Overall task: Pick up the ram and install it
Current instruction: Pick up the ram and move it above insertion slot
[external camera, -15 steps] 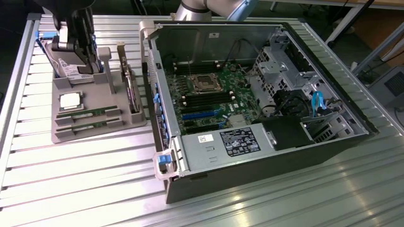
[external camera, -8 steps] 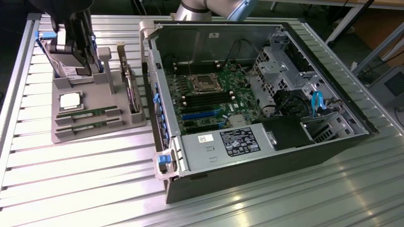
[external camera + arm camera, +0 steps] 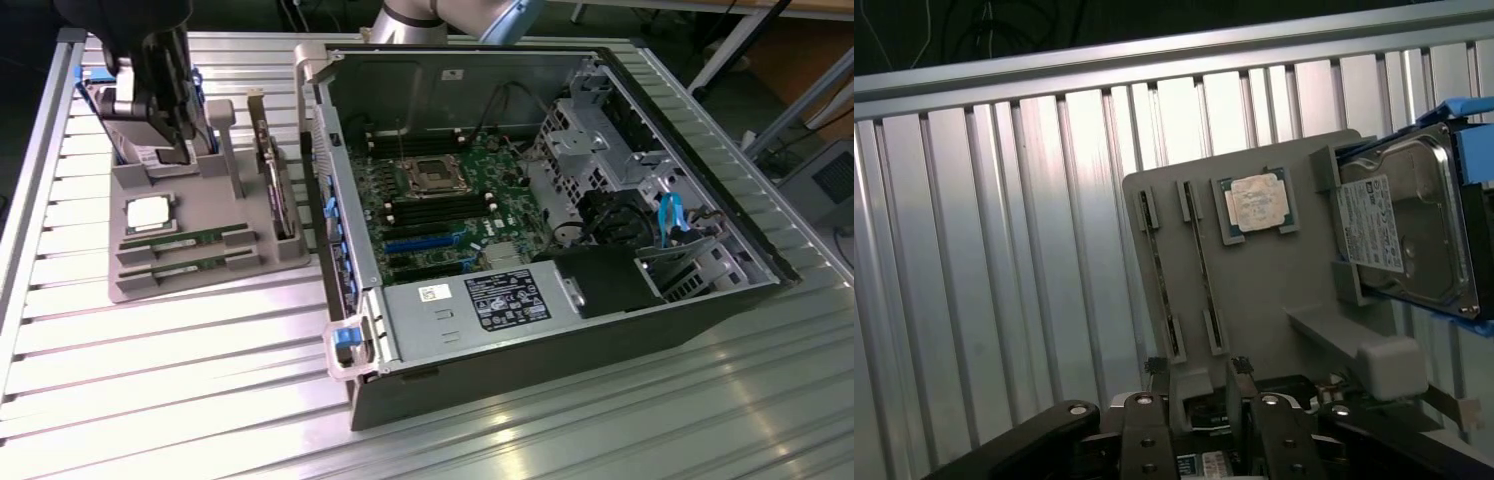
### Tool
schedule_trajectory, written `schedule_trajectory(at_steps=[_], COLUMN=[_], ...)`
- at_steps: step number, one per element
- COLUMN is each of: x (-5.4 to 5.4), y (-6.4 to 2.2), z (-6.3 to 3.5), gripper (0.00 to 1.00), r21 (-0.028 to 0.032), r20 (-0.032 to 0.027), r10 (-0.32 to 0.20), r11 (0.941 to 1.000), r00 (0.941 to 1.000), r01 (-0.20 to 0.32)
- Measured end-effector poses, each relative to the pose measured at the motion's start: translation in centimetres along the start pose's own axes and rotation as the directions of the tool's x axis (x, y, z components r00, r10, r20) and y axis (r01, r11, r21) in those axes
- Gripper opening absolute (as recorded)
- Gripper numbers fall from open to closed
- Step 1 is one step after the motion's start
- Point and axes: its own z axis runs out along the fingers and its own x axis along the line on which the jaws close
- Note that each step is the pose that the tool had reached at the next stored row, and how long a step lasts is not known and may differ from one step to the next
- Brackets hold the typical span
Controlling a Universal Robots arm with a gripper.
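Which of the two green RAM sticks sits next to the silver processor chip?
The thin green RAM stick right beside the square silver processor chip; the other stick lies one slot farther out.

Over ram [image 3: 187, 240]: open from above.
Holder [image 3: 214, 285] end: drive [image 3: 1399, 225] stands upright.
Between ram and case [image 3: 454, 75]: card [image 3: 274, 180] on edge.
Case: side off, board [image 3: 447, 190] open above; cables [image 3: 671, 215] crowd the bays.

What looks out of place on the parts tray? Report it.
Nothing stands out. Both memory sticks lie straight in their slots, the processor sits square in its pocket, and the hard drive stands in its holder.
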Motion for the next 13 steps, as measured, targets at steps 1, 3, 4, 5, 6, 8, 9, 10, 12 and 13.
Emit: schedule_trajectory(at_steps=[1,3,4,5,6,8,9,10,12,13], x=[0.00,0.03,0.04,0.06,0.08,0.10,0.12,0.13,0.16,0.17], y=[0.02,0.10,0.13,0.18,0.23,0.32,0.37,0.40,0.47,0.51], z=[0.02,0.13,0.16,0.22,0.27,0.36,0.40,0.43,0.50,0.55], gripper=[0.36,0.36,0.36,0.36,0.36,0.36,0.36,0.36,0.36,0.36], r21=[0.0000,0.0000,0.0001,0.0001,0.0001,0.0000,0.0001,0.0000,0.0000,0.0000], r20=[0.0000,0.0000,0.0001,0.0001,0.0001,0.0001,0.0001,0.0000,0.0001,0.0000], r10=[0.000,0.000,0.000,0.000,0.000,0.000,0.000,0.000,0.000,0.000], r11=[1.0000,1.0000,1.0000,1.0000,1.0000,1.0000,1.0000,1.0000,1.0000,1.0000], r00=[1.0000,1.0000,1.0000,1.0000,1.0000,1.0000,1.0000,1.0000,1.0000,1.0000], r01=[0.000,0.000,0.000,0.000,0.000,0.000,0.000,0.000,0.000,0.000])
